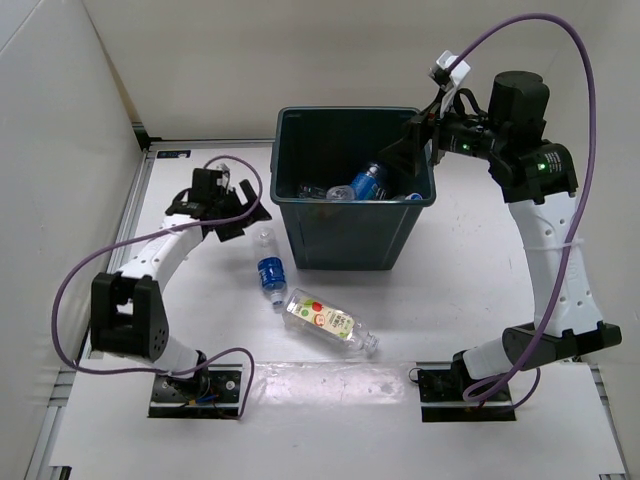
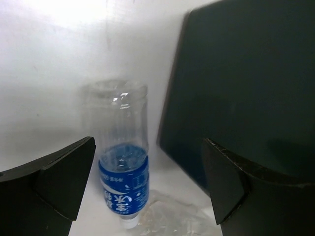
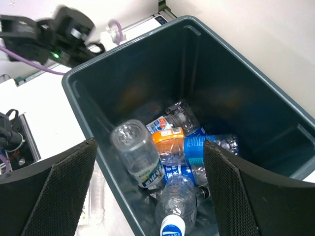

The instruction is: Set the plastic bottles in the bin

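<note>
Both grippers stand wide open and hold nothing. The left gripper (image 2: 148, 147) hovers low toward the left edge of the surface (image 1: 480, 290), touching neither the blue bottle (image 2: 123, 169) nor the bin (image 1: 350, 240). That bottle lies on its side just past the fingertips, toward the near edge and a little right, close beside the bin's left wall. Its long axis runs roughly far to near, with the base end toward the gripper and the pale cap toward the near edge. In the left wrist view it runs straight down the gap, so the jaws already sit across its width. As I judge it, the coming move is a short advance and descent along that axis before closing on the body, and the left arm is plainly the nearer one for it.

The fruit bottle (image 1: 325, 320) lies farther out, toward the near edge between the two arm bases. It is on its side, slanted with its cap toward the near right corner, near the blue bottle but apart from it.

The right gripper (image 3: 150, 147) hangs above the bin's right rim, pointing nearly sideways across it and clear of the walls. Below it several binned bottles (image 3: 162, 167) lie heaped on the bin's floor, so the task looks more than half done.
</note>
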`<state>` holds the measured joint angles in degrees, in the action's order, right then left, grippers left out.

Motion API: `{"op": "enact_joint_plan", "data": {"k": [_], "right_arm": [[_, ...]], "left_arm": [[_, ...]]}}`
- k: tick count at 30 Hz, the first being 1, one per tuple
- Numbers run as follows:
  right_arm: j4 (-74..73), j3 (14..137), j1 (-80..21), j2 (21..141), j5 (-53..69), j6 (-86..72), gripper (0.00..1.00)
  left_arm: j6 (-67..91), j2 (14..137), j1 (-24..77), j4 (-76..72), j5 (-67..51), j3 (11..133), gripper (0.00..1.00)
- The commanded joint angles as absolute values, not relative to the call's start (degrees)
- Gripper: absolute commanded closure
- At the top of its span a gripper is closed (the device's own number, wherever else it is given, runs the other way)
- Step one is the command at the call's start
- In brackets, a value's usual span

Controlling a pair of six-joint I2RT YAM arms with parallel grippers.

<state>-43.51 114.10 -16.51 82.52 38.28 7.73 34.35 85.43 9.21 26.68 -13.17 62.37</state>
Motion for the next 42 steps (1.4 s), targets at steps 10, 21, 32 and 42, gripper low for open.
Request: {"op": "enact_joint_plan", "data": {"k": [10, 21, 32, 42], "right_arm": [[-42.6, 112.9, -16.3, 80.7, 37.0, 8.8, 0.11], [-42.6, 111.6, -16.3, 80.0, 36.4, 9.1, 0.11], [-42.1, 110.1, -15.6, 79.5, 35.6, 8.5, 0.11], [-41.9, 109.5, -16.1, 79.1, 34.9, 8.7, 0.11]], "left_arm": [[30.3, 100.9, 11.6, 38.9, -17.7, 72.5, 0.0], [28.8, 106.2, 10.3, 40.2, -22.9, 75.0, 0.58], [22.0, 90.6, 3.3, 45.3, -7.5, 80.9, 0.72], [18.9, 83.2, 2.2, 38.9, -0.3, 98.0, 0.78]]}}
